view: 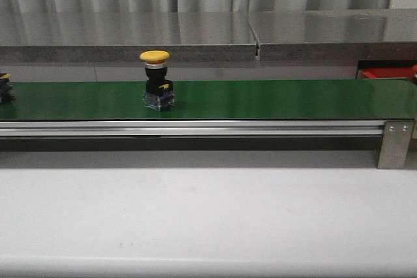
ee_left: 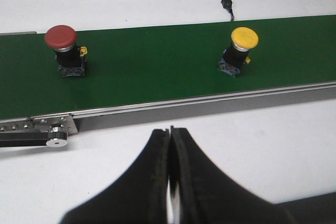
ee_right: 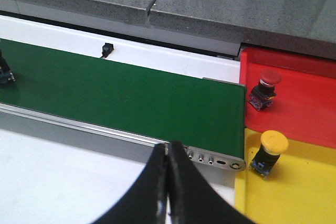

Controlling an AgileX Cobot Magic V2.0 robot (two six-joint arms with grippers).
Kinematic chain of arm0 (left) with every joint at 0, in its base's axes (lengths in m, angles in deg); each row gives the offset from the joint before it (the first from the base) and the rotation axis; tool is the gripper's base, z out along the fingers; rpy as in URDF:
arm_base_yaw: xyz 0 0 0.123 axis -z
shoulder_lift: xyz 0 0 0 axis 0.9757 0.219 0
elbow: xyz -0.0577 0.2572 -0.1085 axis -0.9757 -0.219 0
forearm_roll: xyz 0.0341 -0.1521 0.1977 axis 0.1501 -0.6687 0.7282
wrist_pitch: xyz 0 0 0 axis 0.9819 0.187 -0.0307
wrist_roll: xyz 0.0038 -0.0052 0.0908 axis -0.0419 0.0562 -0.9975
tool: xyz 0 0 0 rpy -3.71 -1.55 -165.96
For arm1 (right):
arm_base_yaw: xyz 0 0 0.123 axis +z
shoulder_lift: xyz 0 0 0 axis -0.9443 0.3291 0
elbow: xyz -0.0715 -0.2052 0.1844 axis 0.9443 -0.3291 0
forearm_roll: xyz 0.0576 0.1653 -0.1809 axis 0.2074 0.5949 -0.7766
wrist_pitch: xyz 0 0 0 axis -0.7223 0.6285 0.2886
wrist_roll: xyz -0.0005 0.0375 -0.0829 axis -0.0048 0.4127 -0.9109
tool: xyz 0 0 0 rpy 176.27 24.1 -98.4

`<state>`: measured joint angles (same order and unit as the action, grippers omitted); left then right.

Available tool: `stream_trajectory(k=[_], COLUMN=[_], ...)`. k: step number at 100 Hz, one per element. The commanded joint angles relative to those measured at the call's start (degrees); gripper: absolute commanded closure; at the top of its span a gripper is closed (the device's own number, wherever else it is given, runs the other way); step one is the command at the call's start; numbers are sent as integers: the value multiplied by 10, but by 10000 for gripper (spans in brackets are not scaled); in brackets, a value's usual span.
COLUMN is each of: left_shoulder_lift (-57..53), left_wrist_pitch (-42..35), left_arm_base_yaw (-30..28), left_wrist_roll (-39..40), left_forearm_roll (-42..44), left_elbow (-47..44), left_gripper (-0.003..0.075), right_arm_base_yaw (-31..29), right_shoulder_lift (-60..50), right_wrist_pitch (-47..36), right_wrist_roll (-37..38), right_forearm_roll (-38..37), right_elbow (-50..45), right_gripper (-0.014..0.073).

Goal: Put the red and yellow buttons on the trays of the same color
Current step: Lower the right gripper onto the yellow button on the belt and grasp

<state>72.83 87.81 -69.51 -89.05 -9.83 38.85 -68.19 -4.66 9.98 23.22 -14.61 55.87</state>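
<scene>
Both tools, left and right, are pinched closed and empty. A yellow button stands centre-left on the green belt, a red button upper left. Next, I'd judge: open and grab one.

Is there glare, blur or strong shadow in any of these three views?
Front view: soft even light, the steel shelf shows dull reflections, and the yellow button is fairly sharp. Left wrist view: the closed left gripper is dark and close, the belt evenly lit with small shadows. Right wrist view: the right gripper is likewise a dark silhouette; the red tray shows slight sheen.
</scene>
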Motion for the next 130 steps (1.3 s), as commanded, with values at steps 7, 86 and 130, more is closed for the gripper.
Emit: stream_trajectory(k=[7, 86, 130], left_shoulder_lift=[-94, -206, -206], left_wrist_pitch=[-46, -50, -50], left_arm_base_yaw=[4, 4, 4], left_wrist_roll=[1, 1, 1], left_forearm_roll=[-13, -8, -8], left_elbow=[-48, -101, -101], left_gripper=[741, 741, 741], right_arm_base_yaw=[1, 135, 141], right_shoulder_lift=[1, 316, 524], right_wrist_pitch=[-34, 111, 212], right_wrist_roll=[-3, 3, 3], right_forearm_roll=[6, -8, 37], right_elbow=[16, 255, 441], right_gripper=[669, 449, -13])
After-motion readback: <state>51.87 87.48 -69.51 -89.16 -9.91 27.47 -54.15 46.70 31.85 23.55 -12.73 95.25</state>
